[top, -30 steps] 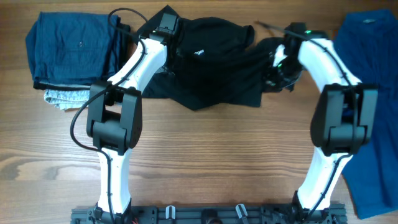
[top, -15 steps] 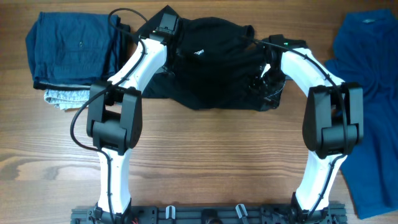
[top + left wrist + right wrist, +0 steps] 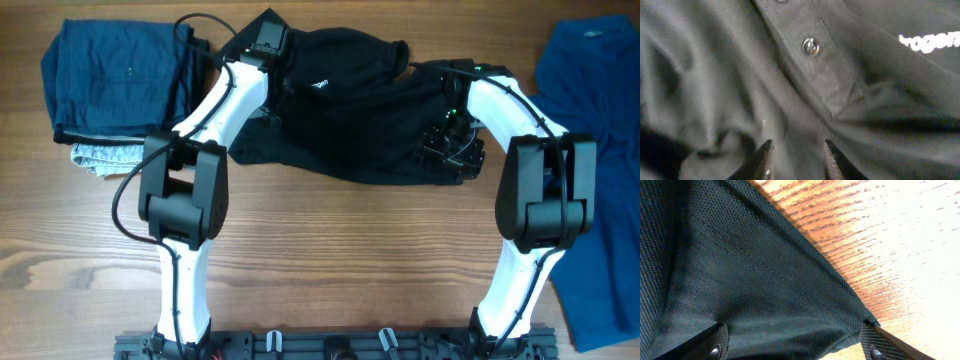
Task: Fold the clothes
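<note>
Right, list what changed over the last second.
The right end effector opened, letting go of the black collared polo shirt, after swinging inward and then nearer the robot. The shirt's right side, bunched before, now lies spread out toward the near right. Unchanged: the left end effector over the button placket, the folded dark blue garment at far left, and the bright blue shirt at the right edge.

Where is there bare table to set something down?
The table is bare in front of the black polo shirt between the left arm and right arm, and near-left, below the folded navy pile. The back is crowded; a blue shirt covers the right edge.
</note>
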Robot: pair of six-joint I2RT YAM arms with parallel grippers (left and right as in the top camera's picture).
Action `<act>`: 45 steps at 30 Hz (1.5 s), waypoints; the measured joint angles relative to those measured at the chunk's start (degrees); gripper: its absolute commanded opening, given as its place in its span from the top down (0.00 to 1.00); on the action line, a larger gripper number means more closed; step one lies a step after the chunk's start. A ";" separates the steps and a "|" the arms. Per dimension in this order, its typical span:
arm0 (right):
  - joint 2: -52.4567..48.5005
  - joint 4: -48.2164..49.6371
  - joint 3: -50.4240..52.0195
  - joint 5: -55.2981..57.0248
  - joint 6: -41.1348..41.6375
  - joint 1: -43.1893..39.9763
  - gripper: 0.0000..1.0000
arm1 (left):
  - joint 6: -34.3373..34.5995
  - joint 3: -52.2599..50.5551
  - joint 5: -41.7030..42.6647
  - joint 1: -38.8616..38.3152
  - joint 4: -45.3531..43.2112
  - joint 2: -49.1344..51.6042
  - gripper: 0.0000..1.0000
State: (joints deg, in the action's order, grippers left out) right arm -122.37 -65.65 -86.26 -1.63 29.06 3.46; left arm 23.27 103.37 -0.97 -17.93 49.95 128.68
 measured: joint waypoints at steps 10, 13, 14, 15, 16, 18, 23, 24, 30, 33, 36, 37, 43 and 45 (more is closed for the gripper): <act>0.00 0.33 -0.13 -4.04 -6.86 -0.37 0.21 | 1.53 -0.24 0.24 12.85 12.11 -14.36 0.59; 0.70 0.28 -0.50 -7.39 -8.85 -0.37 0.47 | 1.57 -0.24 0.44 14.99 13.14 -14.32 0.57; 1.51 0.24 -0.50 -8.55 -9.55 -0.37 0.67 | 1.57 -0.24 0.50 14.99 13.40 -14.32 0.57; 2.19 0.26 -0.50 -9.40 -9.84 -0.37 0.82 | 1.57 -0.24 0.63 14.97 13.49 -14.32 0.57; 2.97 0.28 -0.52 -10.58 -10.12 -0.37 0.94 | 1.62 -0.24 0.87 14.93 13.55 -14.32 0.56; 3.58 1.27 -0.46 -12.24 -10.34 -0.37 0.96 | 1.73 -0.24 0.87 14.88 13.55 -14.32 0.54; 3.78 6.73 5.92 -13.60 -10.36 -0.37 0.96 | 1.75 -0.24 0.90 14.88 14.19 -14.32 0.56; 3.78 6.67 7.45 -12.92 -10.34 -0.37 0.96 | 1.73 -0.24 0.90 14.88 14.29 -14.32 0.57; 6.38 8.41 11.69 -9.03 -6.49 -3.34 0.96 | 1.75 -0.24 1.90 14.75 16.79 -14.32 0.57; 8.83 11.69 15.78 -10.36 -5.81 -8.09 0.96 | 1.75 -0.24 2.21 13.99 17.22 -14.32 0.57; 9.75 12.37 17.44 -11.28 -5.51 -12.48 0.96 | 1.75 -0.24 2.40 12.92 17.57 -14.32 0.57; 9.92 12.20 17.86 -11.37 -5.29 -15.32 0.96 | 1.75 -0.24 2.43 12.59 17.94 -14.32 0.57; 9.99 11.80 17.94 -11.45 -5.31 -20.35 0.95 | 1.79 -8.02 2.58 11.13 17.55 -14.27 0.66; 10.05 11.93 18.05 -11.45 -5.31 -20.35 0.94 | 1.40 -13.03 2.58 11.13 16.98 -14.12 0.65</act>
State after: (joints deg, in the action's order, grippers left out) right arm -112.31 -53.71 -68.20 -13.08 23.75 -16.88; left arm 24.67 90.35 1.61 -6.81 66.94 114.56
